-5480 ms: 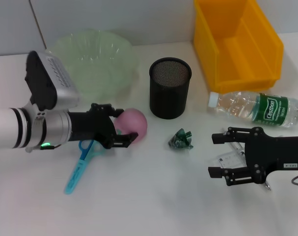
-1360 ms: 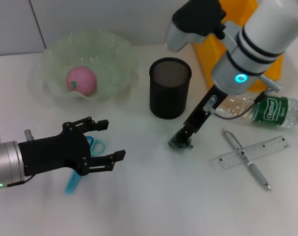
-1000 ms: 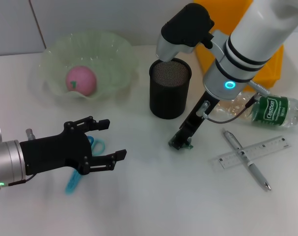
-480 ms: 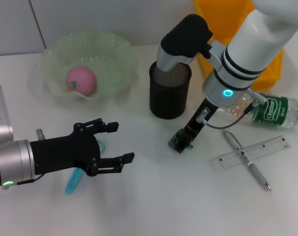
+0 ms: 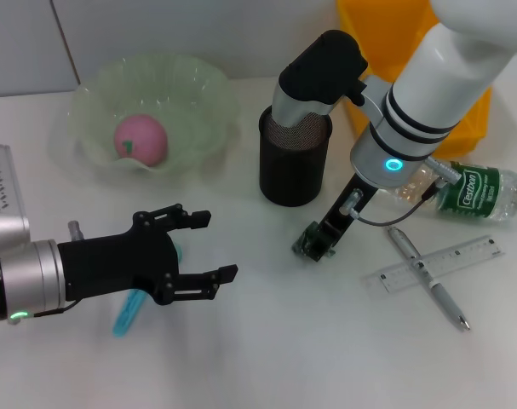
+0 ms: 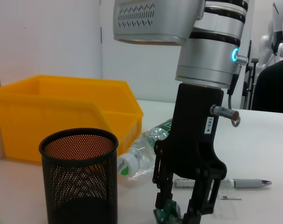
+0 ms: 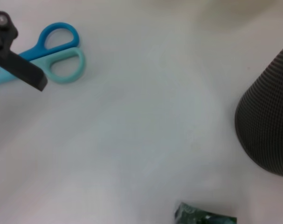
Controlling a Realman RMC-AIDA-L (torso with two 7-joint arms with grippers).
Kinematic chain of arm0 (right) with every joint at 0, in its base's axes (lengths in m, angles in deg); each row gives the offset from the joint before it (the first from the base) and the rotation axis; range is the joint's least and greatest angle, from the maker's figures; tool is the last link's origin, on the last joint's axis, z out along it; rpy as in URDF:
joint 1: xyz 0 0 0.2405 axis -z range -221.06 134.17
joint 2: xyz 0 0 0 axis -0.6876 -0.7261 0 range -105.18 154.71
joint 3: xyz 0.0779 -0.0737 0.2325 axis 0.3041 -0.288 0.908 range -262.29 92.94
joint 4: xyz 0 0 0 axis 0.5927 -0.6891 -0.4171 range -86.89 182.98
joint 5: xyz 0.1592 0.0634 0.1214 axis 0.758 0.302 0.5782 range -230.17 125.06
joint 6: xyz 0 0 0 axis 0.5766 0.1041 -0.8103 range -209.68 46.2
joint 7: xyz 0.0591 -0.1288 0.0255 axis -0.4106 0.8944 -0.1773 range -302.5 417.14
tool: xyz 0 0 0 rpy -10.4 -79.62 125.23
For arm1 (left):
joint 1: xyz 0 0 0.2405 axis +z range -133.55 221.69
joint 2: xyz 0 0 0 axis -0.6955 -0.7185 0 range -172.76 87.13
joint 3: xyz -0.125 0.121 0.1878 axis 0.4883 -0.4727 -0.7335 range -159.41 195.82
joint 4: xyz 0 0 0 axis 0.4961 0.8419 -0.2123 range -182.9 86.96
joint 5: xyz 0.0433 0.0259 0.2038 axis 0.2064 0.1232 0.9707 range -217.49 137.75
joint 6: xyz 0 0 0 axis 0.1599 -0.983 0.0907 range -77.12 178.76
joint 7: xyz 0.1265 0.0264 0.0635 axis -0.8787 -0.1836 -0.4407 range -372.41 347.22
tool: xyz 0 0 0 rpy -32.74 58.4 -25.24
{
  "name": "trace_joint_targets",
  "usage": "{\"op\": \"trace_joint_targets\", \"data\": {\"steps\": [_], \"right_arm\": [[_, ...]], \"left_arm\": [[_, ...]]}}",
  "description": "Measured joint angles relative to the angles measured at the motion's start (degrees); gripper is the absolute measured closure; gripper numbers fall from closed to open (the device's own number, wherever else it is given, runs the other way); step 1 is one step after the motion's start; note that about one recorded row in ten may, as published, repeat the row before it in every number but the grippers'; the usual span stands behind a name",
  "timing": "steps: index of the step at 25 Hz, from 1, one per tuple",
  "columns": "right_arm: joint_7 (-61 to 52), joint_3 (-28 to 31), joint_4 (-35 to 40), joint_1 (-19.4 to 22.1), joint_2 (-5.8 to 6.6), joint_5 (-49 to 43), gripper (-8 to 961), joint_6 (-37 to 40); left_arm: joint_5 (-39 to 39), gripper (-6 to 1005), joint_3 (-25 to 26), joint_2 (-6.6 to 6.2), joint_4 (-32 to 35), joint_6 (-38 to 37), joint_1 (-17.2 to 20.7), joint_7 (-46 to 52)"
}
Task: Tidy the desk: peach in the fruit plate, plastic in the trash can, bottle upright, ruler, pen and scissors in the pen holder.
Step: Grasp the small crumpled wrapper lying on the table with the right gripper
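Since the first picture the peach (image 5: 140,140) has gone from beside the left gripper (image 5: 201,245) into the fruit plate (image 5: 209,96), and the right arm has swung from low on the right across to the middle of the bench (image 5: 267,349). Over the last half second the left gripper has edged a little towards the centre.

Now the right gripper (image 5: 315,243) points down just in front of the black mesh pen holder (image 5: 295,158), its fingers still open around the crumpled green plastic (image 5: 310,245) and starting to close, which sits at the bench surface; the left wrist view shows the scrap (image 6: 168,214) between the fingertips, not yet pinched. Whether it is lifted clear of the bench I cannot tell.

The left gripper hangs over the near left of the bench with its fingers spread wide and nothing in them. The blue scissors (image 5: 132,309) lie under it, mostly hidden from the head camera; their handles (image 7: 58,49) show plainly in the right wrist view.

The bottle (image 5: 462,189) lies on its side at the right, just in front of the yellow bin (image 5: 475,81). Nearer, the pen (image 5: 428,279) lies crossed over the clear ruler (image 5: 467,256), the two touching, well apart from the pen holder.
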Motion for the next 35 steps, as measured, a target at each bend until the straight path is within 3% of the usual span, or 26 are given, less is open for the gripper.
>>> {"op": "trace_joint_targets", "data": {"steps": [1,6,12,19,25,35], "right_arm": [[0.0,0.0,0.0,0.0,0.0,0.0,228,0.0],[0.1,0.2,0.3,0.2,0.0,0.2,452,-0.2],[0.6,0.1,0.1,0.6,-0.05,1.5,505,-0.4],[0.7,0.4,1.9,1.4,0.07,1.7,492,0.7],[0.2,0.9,10.5,5.1,0.26,1.5,480,3.8],[0.2,0.3,10.3,5.6,0.26,1.3,461,3.2]], "left_arm": [[0.0,137,-0.1,0.01,0.0,0.1,-0.1,0.0],[0.0,137,-0.1,0.01,-0.1,0.1,-0.2,0.0],[0.0,137,-0.2,0.01,-0.1,0.1,-0.2,0.0],[0.0,137,-0.2,0.01,-0.1,0.1,-0.2,0.0],[0.0,137,-0.2,0.01,-0.1,0.2,-0.2,0.0],[0.0,137,-0.4,0.1,-0.9,0.4,-1.1,0.0]]}}
